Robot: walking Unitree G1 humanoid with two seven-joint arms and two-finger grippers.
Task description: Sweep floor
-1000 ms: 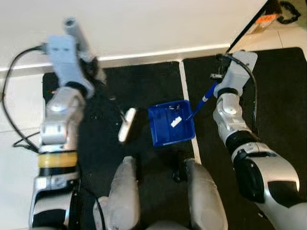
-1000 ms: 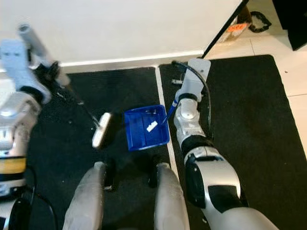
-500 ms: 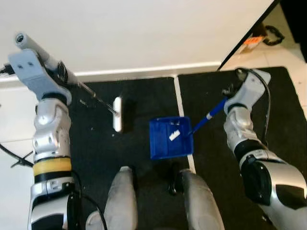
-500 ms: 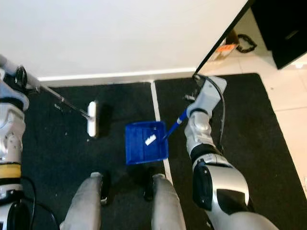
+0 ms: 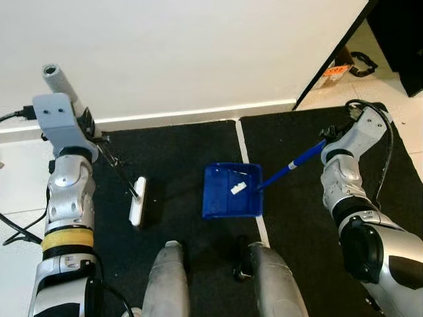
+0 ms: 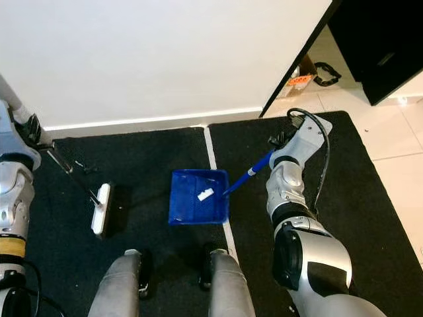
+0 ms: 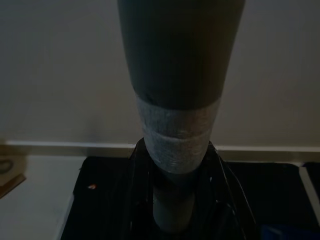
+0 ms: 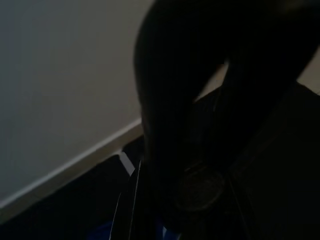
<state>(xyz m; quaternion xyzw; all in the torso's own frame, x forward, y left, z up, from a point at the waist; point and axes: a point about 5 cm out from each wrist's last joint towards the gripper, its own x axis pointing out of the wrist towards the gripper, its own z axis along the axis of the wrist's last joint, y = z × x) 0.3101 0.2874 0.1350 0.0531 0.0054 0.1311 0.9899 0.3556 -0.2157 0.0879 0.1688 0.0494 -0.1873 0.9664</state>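
Fingers of the left end effector [image 5: 84, 125], at the upper left of the left eye frame, are clamped round a grey broom handle [image 5: 61, 86] that sticks up past the wrist toward the white wall [image 5: 198, 53]. In the left wrist view the same handle [image 7: 177, 115] runs down the middle of the frame with a pale band of tape round it, the black fingers [image 7: 142, 195] closed against its sides. From that end effector a thin dark shaft slants down to the white broom head [image 5: 137, 201], which lies on the black mat [image 5: 178, 152] at the lower left of centre, well apart from the dustpan.

At the right of the frame the right end effector [image 5: 328, 134] grips the far end of the blue dustpan handle [image 5: 291, 164]; its fingers are closed on it, though the right wrist view is too dark to show more than black shapes. The handle slopes down and left to the blue dustpan [image 5: 231, 191], which sits flat on the mat near the frame's centre, just beside the pale seam [image 5: 246, 155] between the two black mats. A small white scrap [image 5: 238, 187] lies inside the pan.

The robot's two grey legs [image 5: 218, 284] stand at the bottom edge, below the dustpan. Pale floor tiles [image 5: 16, 172] show at the left edge.
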